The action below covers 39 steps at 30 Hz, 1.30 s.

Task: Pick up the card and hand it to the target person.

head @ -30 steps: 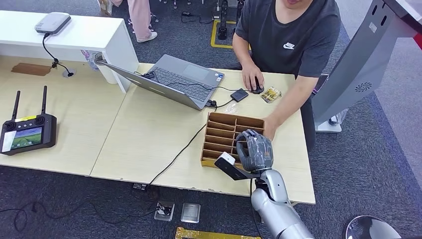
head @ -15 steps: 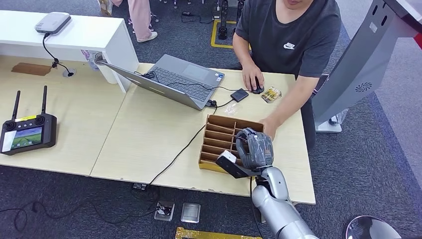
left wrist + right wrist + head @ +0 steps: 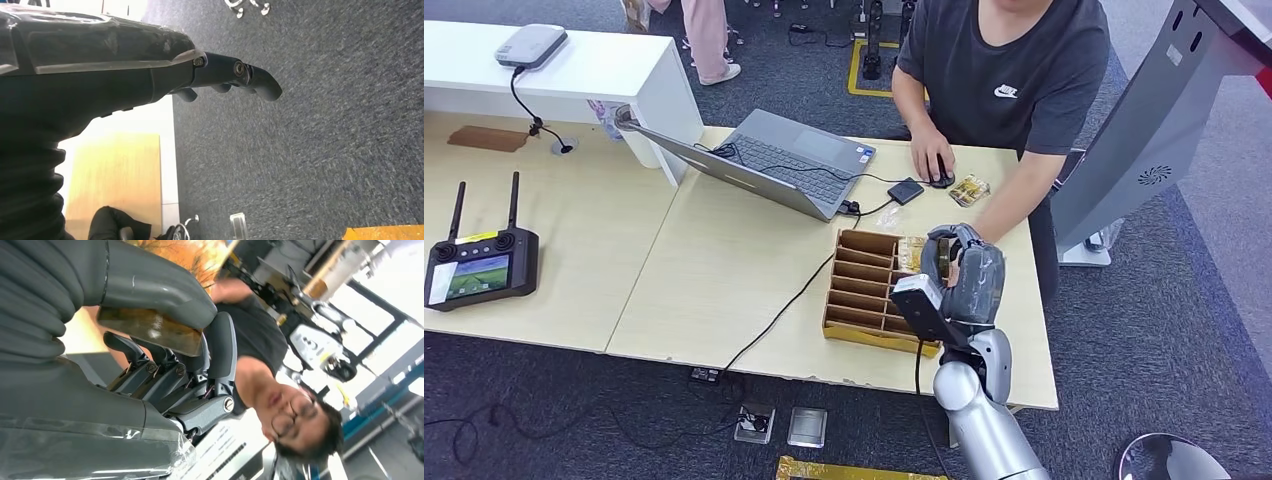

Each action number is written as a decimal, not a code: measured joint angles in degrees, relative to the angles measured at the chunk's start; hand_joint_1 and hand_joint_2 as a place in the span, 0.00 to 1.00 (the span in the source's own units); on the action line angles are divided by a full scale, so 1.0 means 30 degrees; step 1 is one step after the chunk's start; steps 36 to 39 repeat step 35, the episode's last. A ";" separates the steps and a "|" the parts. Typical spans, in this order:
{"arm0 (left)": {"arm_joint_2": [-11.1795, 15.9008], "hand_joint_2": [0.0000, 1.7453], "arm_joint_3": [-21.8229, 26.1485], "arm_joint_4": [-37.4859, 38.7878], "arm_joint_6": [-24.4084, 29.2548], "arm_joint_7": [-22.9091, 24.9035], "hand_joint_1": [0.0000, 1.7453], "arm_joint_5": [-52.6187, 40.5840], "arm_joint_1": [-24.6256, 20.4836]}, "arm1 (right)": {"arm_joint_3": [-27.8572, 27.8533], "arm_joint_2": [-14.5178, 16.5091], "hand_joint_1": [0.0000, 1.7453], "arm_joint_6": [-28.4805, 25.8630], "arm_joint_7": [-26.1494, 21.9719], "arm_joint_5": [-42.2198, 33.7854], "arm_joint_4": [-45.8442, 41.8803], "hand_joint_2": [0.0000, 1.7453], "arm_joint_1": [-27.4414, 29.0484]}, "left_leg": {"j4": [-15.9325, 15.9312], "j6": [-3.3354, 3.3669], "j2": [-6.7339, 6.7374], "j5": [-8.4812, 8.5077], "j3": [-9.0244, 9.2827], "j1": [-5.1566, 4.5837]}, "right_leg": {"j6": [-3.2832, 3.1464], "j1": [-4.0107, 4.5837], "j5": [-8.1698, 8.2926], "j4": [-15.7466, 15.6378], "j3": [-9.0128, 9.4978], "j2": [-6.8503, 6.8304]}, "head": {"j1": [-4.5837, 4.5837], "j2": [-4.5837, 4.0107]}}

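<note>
My right hand (image 3: 964, 278) is raised above the right end of the brown slotted box (image 3: 862, 285). It pinches a brown, glossy card (image 3: 150, 331) between the thumb and the dark fingers (image 3: 220, 347); in the head view the card (image 3: 943, 262) shows as a sliver. The person (image 3: 1009, 70) in a dark grey T-shirt sits behind the table, one hand on a mouse (image 3: 938, 180), the other forearm (image 3: 1014, 205) reaching down just behind my hand. Over dark carpet, my left hand (image 3: 150, 65) hangs and holds nothing, its fingers loosely extended.
An open laptop (image 3: 789, 160) with cables stands behind the box. A snack packet (image 3: 969, 188) lies by the mouse. A black remote controller (image 3: 479, 265) sits on the left table. A white raised shelf (image 3: 574, 70) is at the back left, a grey stand (image 3: 1149, 120) at the right.
My right hand has risen out of the box and moved right and toward the person, now with the card in it. The box has shifted slightly.
</note>
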 joint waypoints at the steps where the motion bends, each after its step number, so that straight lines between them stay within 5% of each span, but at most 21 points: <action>1: 0.0000 1.00 0.0000 0.0000 0.0027 0.0000 0.00 0.0011 0.0005 | 0.0002 -0.0027 1.00 0.0000 0.0183 -0.0009 -0.0610 1.00 0.0041 | 0.0000 0.0000 0.0000 0.0000 0.0001 0.0000 | 0.0000 0.0000 0.0000 0.0000 0.0000 0.0001 | 0.0000 0.0000; 10: 0.0000 1.00 -0.0013 0.0000 0.0126 -0.0115 0.00 -0.0097 -0.0022 | -0.0053 -0.0514 1.00 0.0027 0.0991 0.0723 -0.2149 1.00 -0.1546 | 0.0000 0.0000 0.0002 0.0001 0.0000 0.0000 | 0.0000 0.0000 0.0002 0.0004 0.0001 0.0002 | -0.0007 0.0000; 24: 0.0000 1.00 -0.0448 0.0000 0.0297 -0.0561 0.00 -0.0519 -0.0112 | -0.0838 -0.1421 1.00 0.0086 0.4572 0.5896 0.5993 1.00 -0.7778 | 0.0003 0.0001 -0.0008 0.0003 -0.0011 -0.0001 | 0.0000 0.0000 0.0003 0.0008 -0.0006 -0.0004 | -0.0004 0.0000; 25: 0.0000 1.00 -0.0482 0.0000 0.0302 -0.0561 0.00 -0.0519 -0.0112 | -0.0840 -0.1462 0.94 0.0084 0.4774 0.6107 0.6469 1.00 -0.7950 | 0.0003 0.0001 -0.0008 0.0003 -0.0012 -0.0001 | 0.0000 0.0000 0.0003 0.0008 -0.0007 -0.0004 | -0.0005 0.0000; 29: -0.0002 1.00 -0.0607 0.0000 0.0322 -0.0559 0.00 -0.0519 -0.0106 | -0.0838 -0.1541 0.03 0.0073 0.5264 0.6894 0.8011 1.00 -0.8439 | 0.0003 0.0000 -0.0006 0.0002 -0.0012 0.0000 | 0.0000 0.0000 0.0003 0.0008 -0.0012 -0.0002 | -0.0013 0.0000; 39: -0.0024 1.00 -0.0648 0.0000 0.0330 -0.0544 0.00 -0.0495 -0.0096 | -0.0911 -0.1527 0.00 0.0061 0.4910 0.7482 0.8841 1.00 -0.8420 | 0.0003 0.0000 -0.0006 0.0003 -0.0012 0.0000 | 0.0000 0.0000 0.0003 0.0009 -0.0012 -0.0002 | -0.0021 0.0000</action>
